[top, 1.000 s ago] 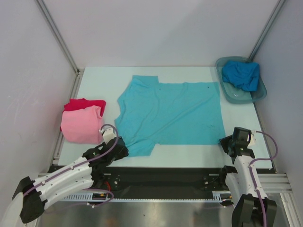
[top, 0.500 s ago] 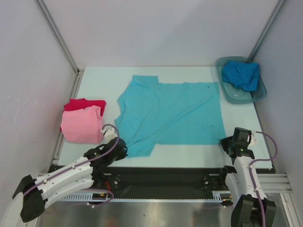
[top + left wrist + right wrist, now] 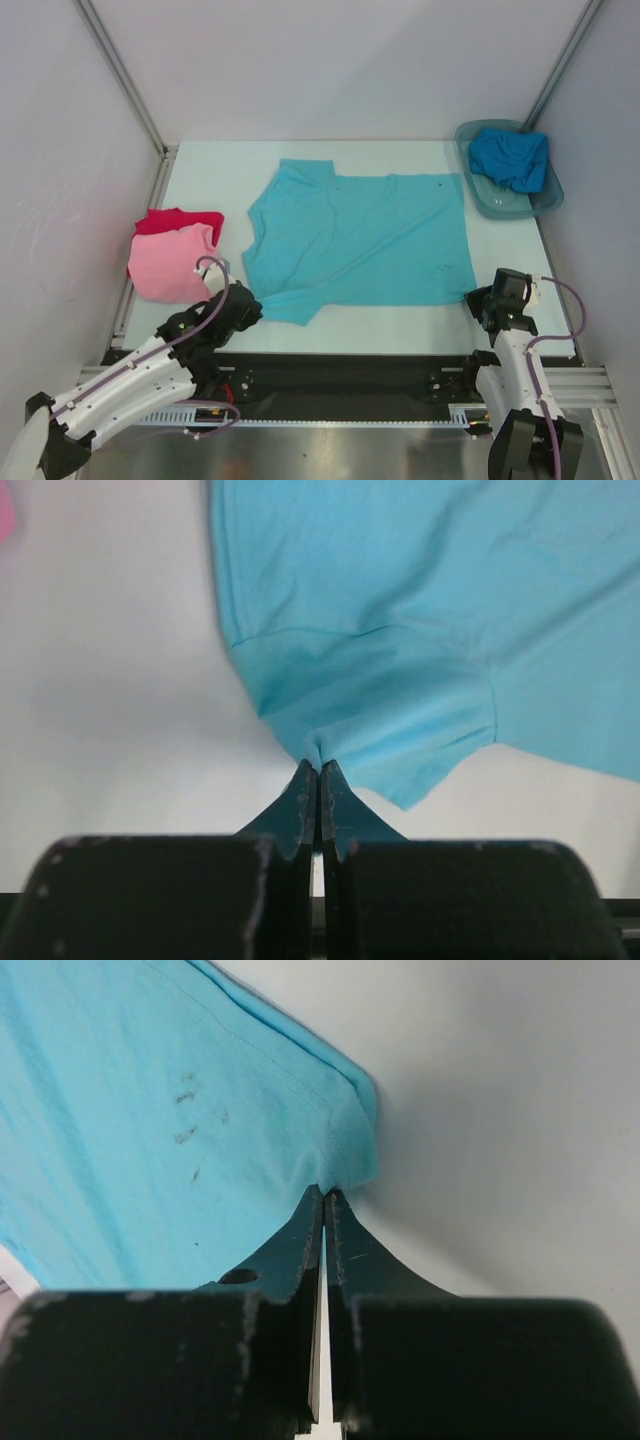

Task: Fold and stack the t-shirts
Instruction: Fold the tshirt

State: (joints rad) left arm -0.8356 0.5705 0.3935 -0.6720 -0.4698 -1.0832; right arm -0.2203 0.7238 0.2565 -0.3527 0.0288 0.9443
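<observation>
Pale grey walls (image 3: 330, 60) close round a white tabletop (image 3: 200, 180), and much of what lies on it is only half shown to me. Of the red cotton t-shirt (image 3: 178, 219) at the left edge of the overhead view I see just a strip, because the folded pink cotton t-shirt (image 3: 170, 268) lies on top of it; how the red one is folded I cannot tell. The deeper blue cotton t-shirt (image 3: 510, 158) sits crumpled in the grey translucent plastic tub (image 3: 492, 207) at the upper right, its shape lost in the bunching. The turquoise short-sleeved cotton t-shirt (image 3: 365, 240) is spread flat across the middle of the table, collar toward the left and hem toward the right; both wrist views cut it off at their frame edges. A few dark specks near its hem corner are too small to identify. My left gripper (image 3: 317, 772) has its jaws pressed together on the edge of the near sleeve, the cloth puckering where the tips bite. My right gripper (image 3: 324, 1196) is likewise squeezed tight, nipping the near hem corner at the shirt's lower right, the fabric folded over beside the tips. From above, only the left tips are hidden beneath my own wrist.
</observation>
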